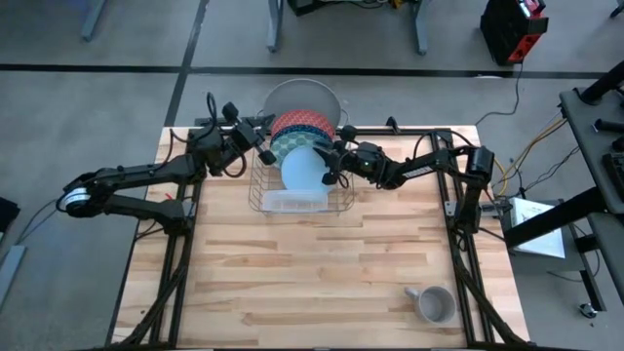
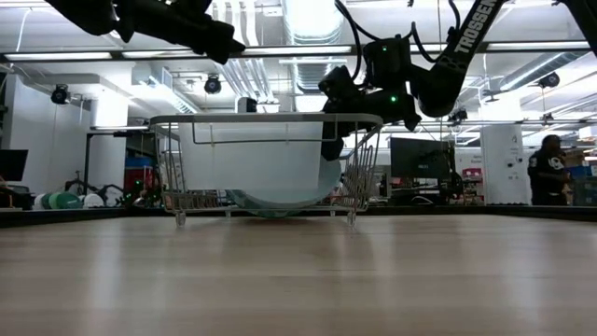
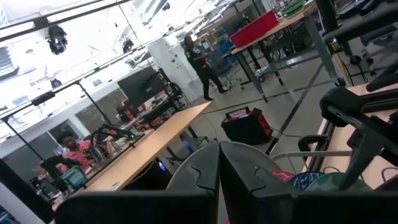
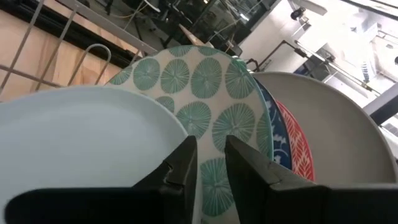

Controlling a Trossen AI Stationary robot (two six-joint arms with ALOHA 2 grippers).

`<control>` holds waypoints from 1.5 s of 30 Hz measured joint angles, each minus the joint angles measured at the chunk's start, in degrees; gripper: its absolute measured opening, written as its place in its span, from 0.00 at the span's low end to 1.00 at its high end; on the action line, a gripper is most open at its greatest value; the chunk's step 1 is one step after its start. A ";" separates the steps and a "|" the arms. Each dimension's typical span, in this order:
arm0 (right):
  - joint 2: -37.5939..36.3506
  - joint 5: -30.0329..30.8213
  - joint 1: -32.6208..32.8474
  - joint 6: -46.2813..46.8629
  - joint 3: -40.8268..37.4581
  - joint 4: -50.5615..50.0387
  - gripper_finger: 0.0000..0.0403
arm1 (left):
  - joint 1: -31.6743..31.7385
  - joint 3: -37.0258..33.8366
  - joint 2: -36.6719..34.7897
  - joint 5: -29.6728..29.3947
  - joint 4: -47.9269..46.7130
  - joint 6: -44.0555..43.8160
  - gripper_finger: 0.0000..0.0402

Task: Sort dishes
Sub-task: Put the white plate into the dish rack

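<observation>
1. The right claw (image 1: 331,168) is reaching into the wire dish rack (image 1: 261,195) from the rack's right side, with its fingers (image 4: 181,163) drawn narrow, a slim gap between them, poised at the rim of the light-blue plate (image 1: 302,166). I cannot tell whether they are actually pinching that rim.
2. The light-blue plate is standing on edge at the front of the stack in the rack, leaning back against a plate with a teal fan pattern (image 4: 205,93).
3. Behind the teal-patterned plate, still within the rack, a blue plate (image 4: 273,134) is showing only as a thin edge, then the red patterned plate (image 1: 297,121), and last the large grey plate (image 1: 292,94), which is rising past the rack's far side.
4. The left claw (image 1: 261,146) is hovering over the rack's left rear corner, just beside the stacked plates, with its fingers (image 3: 193,180) pressed together and gripping nothing.
5. The rack is sitting at the far middle of the bench (image 1: 322,273), between the two arms.
6. A grey mug (image 1: 435,304) is standing well apart from the rack, near the bench's front right corner.
7. Beyond the bench, people are moving about the room, one (image 2: 544,170) standing far off to the rack's right.
</observation>
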 joint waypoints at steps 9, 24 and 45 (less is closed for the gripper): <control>-0.79 0.32 -0.02 6.85 0.00 -0.92 0.25 | 0.01 0.00 0.00 0.00 -1.81 -0.68 0.00; -16.54 4.88 -0.26 20.91 0.02 -20.70 0.30 | -5.77 5.58 -1.61 4.89 -21.90 3.61 0.00; -46.30 -7.77 13.99 74.20 -7.22 -73.05 0.30 | -40.51 13.09 7.54 6.10 -65.33 -27.90 0.00</control>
